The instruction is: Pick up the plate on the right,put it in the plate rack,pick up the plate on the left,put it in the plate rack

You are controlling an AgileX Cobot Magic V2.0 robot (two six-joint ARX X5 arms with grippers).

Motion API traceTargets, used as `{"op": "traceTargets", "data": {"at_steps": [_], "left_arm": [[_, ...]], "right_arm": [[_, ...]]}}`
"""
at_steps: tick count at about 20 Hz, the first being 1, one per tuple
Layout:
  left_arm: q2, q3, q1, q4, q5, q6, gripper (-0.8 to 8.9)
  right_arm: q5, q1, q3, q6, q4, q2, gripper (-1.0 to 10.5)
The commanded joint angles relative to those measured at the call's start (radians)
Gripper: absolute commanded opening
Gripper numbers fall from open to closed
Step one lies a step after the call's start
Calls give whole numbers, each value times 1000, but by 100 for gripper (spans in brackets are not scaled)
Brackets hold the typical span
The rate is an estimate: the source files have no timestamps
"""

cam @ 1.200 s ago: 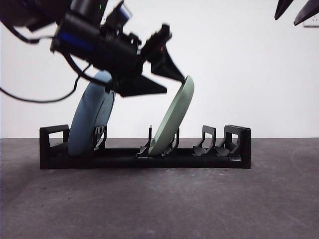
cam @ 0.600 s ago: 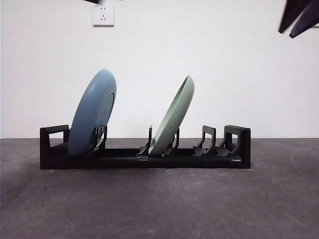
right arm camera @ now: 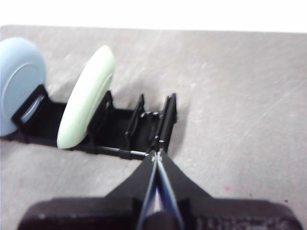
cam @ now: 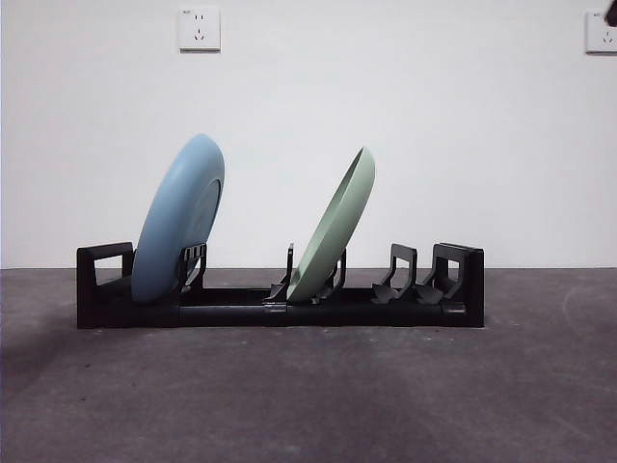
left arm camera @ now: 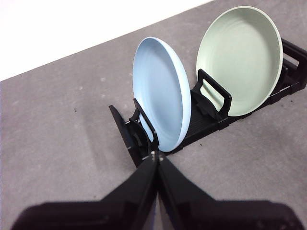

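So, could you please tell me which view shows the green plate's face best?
The left wrist view: the green plate shows its whole round face. The front view shows it edge-on, leaning in the plate rack; the right wrist view is blurred and oblique.

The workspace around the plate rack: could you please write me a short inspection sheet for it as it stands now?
Surface: dark grey matte table, faintly scuffed.
Job's things: long low black plastic plate rack holds the round blue plate near one end and the round pale green plate about midway; both lean the same way between prongs.
Clutter: nothing seen.
Grippers: left gripper off the rack's blue-plate end, jaws closed, empty; right gripper off the opposite end, jaws closed, empty.
Cables: nothing seen.
Surroundings: white wall with two white wall sockets.
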Motion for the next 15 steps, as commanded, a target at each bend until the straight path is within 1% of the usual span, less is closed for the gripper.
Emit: {"op": "traceTargets", "data": {"at_steps": [1,4,6,15], "left_arm": [[-100,-80,3,10,-6,-28,-8],[-185,-134,3,28,-1,-28,-8],[-186,-133,3,16,-2,-30,-4],[-166,-133,3,4,-3,-30,-4]], "right_arm": [[6,2,-105,49,58,-90,-16],[10,1,-150,63,31,-129,-10],[5,1,-150,113,19,-119,6],[6,1,-150,114,19,-116,6]]}}
